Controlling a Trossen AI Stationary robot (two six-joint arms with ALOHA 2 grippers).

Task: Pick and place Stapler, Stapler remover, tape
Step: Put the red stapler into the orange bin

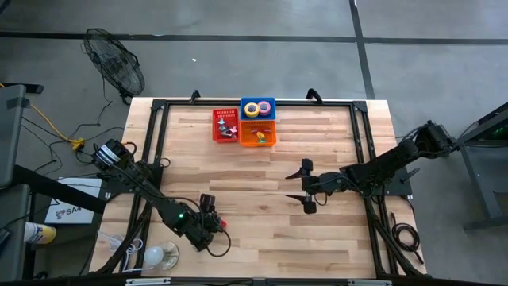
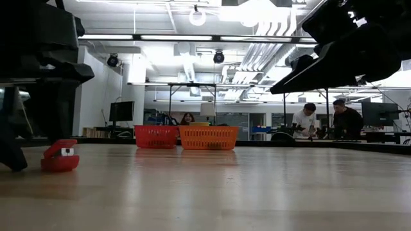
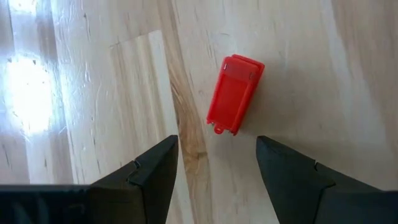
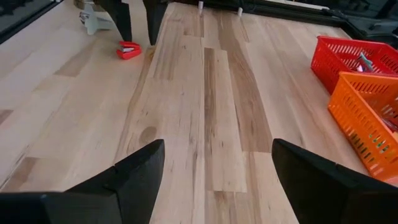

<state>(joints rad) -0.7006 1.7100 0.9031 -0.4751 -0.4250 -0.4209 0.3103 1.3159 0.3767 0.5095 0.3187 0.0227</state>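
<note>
A small red stapler point(image 3: 234, 94) lies flat on the wooden table near its near-left part point(image 1: 219, 223); it also shows in the low view point(image 2: 60, 156) and far off in the right wrist view point(image 4: 129, 50). My left gripper point(image 3: 217, 155) hovers just above it, pointing down, open, with a finger on each side of the stapler's end and touching nothing. My right gripper point(image 1: 305, 187) is open above the middle-right of the table point(image 4: 217, 168), holding nothing. Yellow and purple tape rolls point(image 1: 258, 108) sit in a blue bin at the far edge.
A red basket point(image 1: 225, 125) and an orange basket point(image 1: 259, 133) stand side by side near the far edge, each holding small items. A white object point(image 1: 155, 255) and cables lie at the near-left corner. People point(image 2: 308, 119) stand in the room beyond the table.
</note>
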